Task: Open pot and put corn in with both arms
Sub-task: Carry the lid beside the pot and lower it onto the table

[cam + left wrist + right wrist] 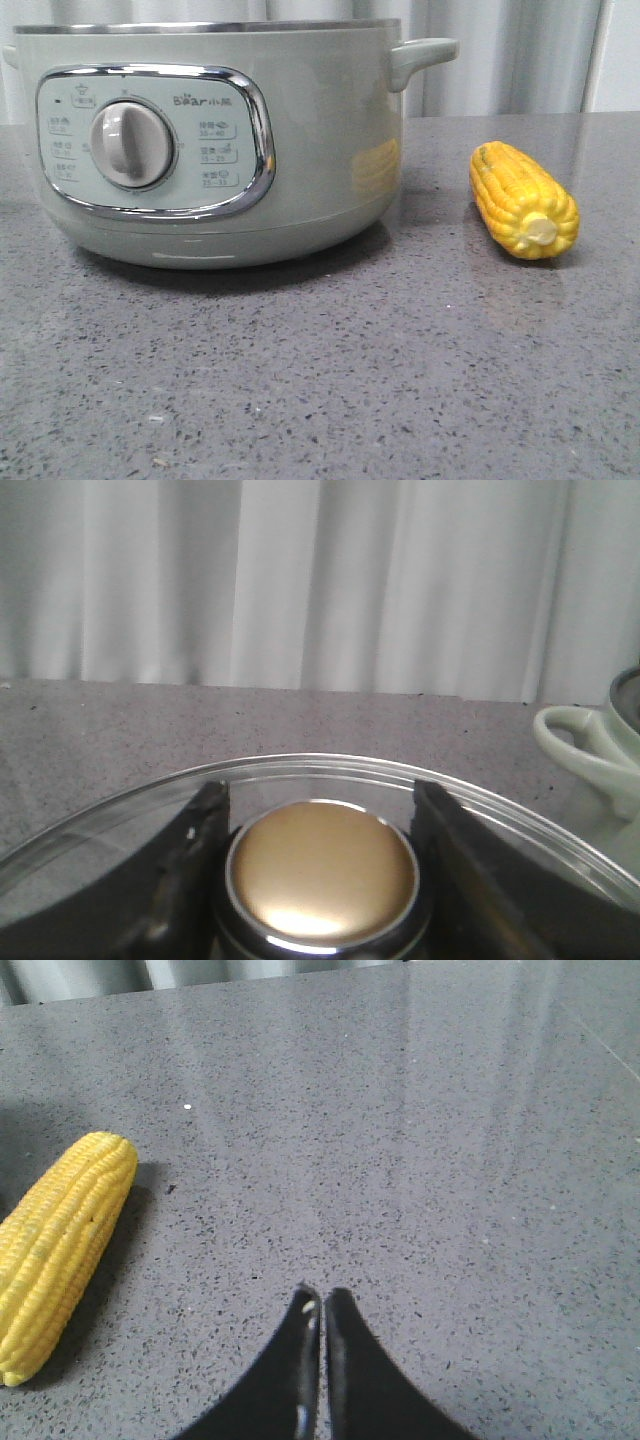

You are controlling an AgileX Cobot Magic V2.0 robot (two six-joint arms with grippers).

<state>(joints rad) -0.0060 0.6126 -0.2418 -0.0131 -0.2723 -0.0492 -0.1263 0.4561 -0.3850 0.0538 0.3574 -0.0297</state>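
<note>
The pale grey-green pot (pixel 300 150) stands at the left of the front view, its steel rim uncovered. The yellow corn (pixel 523 198) lies on the table to its right, stub end toward the camera. Neither gripper shows in the front view. In the left wrist view my left gripper (pixel 320 792) is shut on the gold lid knob (pixel 322 868) of the flat glass lid (pixel 330 765), which is beside the pot; the pot's side handle (pixel 585 745) shows at the edge. In the right wrist view my right gripper (pixel 322 1295) is shut and empty over the table, with the corn (pixel 60 1250) off to one side.
The grey speckled table (pixel 350 380) stretches in front of the pot and the corn. A pale curtain (pixel 500 50) hangs behind the table's far edge.
</note>
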